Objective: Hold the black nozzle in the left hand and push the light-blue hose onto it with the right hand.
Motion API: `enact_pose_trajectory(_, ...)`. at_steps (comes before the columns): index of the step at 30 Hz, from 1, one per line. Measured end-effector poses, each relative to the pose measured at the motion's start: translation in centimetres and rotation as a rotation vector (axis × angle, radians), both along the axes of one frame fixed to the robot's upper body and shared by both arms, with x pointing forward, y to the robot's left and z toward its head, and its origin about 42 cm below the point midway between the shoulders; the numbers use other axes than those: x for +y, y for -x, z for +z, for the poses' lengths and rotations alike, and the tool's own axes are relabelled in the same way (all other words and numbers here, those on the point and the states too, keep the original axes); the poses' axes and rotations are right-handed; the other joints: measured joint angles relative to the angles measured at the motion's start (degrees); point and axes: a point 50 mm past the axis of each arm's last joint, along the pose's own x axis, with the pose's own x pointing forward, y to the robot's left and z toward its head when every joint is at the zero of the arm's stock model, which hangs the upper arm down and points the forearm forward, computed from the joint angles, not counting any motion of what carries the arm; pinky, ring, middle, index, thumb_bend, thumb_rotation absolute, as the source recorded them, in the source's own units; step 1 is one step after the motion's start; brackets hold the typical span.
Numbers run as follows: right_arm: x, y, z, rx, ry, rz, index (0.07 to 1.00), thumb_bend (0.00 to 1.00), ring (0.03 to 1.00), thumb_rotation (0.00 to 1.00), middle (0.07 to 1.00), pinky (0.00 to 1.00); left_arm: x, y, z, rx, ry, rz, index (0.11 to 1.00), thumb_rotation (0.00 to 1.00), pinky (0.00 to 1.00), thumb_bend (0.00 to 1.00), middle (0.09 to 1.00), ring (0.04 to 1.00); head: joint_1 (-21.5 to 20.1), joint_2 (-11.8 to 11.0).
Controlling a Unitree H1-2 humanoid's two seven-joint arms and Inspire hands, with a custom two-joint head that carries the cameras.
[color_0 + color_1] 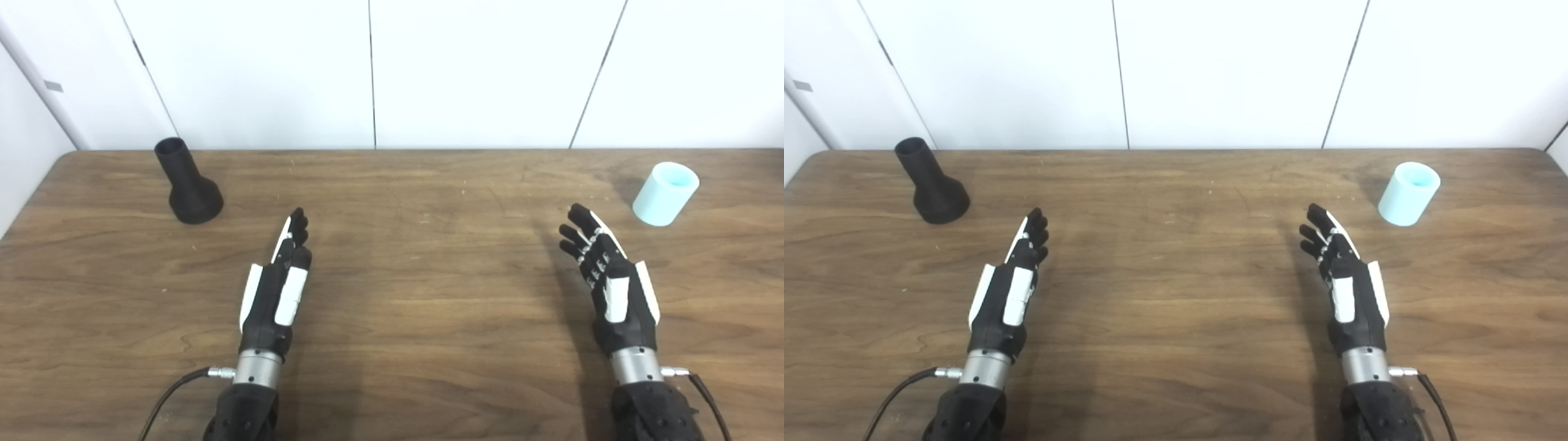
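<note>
Both my robot hands, left robot hand and right robot hand, hover released and empty over the worktop. The black nozzle stands far left on its flared base; it looks rigid and light, so I'd grip its narrow neck. The light-blue hose stands far right, likely stiff and smooth, best held round its wall; no writing is readable.

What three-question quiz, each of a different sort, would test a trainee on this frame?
1. True or false: the left hand holds the black nozzle.
2. The light-blue hose stands nearest: A) left hand B) right hand C) nozzle.
3. Fill in: the nozzle rests on its ____ end.

Key: 1 false, both hands are open and apart from the parts; 2 B; 3 wide.
</note>
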Motion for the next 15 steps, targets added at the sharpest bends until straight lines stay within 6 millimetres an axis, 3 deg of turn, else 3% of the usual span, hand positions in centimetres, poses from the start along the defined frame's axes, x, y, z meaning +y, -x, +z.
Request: enact_pose_trajectory(15,0.00,0.00,0.00,0.001,0.000,0.000,0.881,0.78,0.879,1.00,0.910,0.86,-0.01,0.00,0.00,0.000,0.001,-0.001,1.000,1.00,1.00,0.99,1.000,1.000,-0.09,0.00)
